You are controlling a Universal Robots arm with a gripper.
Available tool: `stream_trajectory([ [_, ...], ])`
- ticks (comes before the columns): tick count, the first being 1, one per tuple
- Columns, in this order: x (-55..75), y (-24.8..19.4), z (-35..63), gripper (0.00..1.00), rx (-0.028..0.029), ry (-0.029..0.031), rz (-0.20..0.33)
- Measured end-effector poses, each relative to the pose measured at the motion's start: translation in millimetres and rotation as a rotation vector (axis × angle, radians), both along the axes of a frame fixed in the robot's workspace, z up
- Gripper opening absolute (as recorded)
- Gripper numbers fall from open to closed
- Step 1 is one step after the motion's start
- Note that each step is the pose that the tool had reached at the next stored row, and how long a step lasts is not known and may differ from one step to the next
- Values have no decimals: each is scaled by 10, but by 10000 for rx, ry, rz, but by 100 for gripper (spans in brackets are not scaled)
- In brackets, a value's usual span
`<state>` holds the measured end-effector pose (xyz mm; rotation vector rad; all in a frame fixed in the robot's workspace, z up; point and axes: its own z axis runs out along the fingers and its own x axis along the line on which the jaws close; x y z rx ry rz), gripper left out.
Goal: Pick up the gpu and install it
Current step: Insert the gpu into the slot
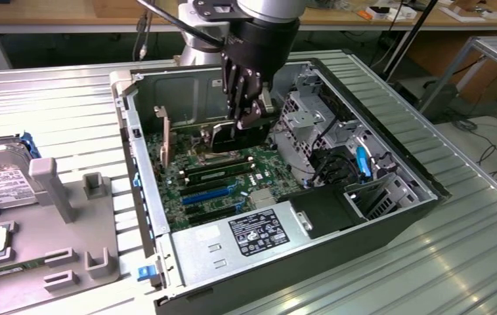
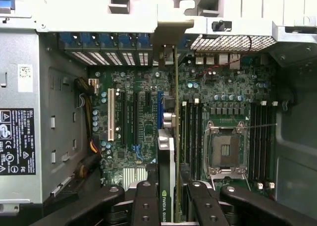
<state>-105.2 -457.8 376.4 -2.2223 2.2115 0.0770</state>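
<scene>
**Gpu held on edge over the board slots**

My gripper (image 2: pixel 171 186) is down inside the open computer case (image 1: pixel 187 85), which lies on its side on the ribbed tabletop (image 1: pixel 56 98). That leaves the motherboard (image 2: pixel 138 127) facing up, so I can reach it from above. The fingers (image 2: pixel 146 201) are clamped on the gpu (image 2: pixel 167 151), one on each flat face. The card stands on its long edge, which I judge is the only way its connector can meet a slot. It runs lengthwise towards the row of rear openings (image 2: pixel 114 57), with its metal bracket end at that wall, just beside the blue slot (image 2: pixel 159 112). I can't tell from here whether the bottom edge is seated or only above the board.
</scene>
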Motion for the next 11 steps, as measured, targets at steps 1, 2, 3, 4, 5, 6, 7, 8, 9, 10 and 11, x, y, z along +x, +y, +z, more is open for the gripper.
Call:
stream_trajectory([
  [1, 0, 0, -16, 27, 0, -17, -11],
  [2, 0, 0, -38, 27, 1, -39, -23],
  [3, 0, 0, -60, 27, 1, -64, -36],
  [4, 0, 0, -82, 27, 0, -91, -48],
  [5, -1, 0, -100, 27, 0, -112, -56],
  [6, -4, 0, -122, 27, 0, -137, -68],
  [7, -6, 0, -139, 27, -1, -156, -75],
  [8, -10, 0, -159, 27, -1, -180, -82],
  [9, -14, 0, -177, 27, -1, -203, -89],
  [10, -18, 0, -192, 27, -2, -228, -96],
  [11, -20, 0, -199, 27, -1, -242, -99],
])
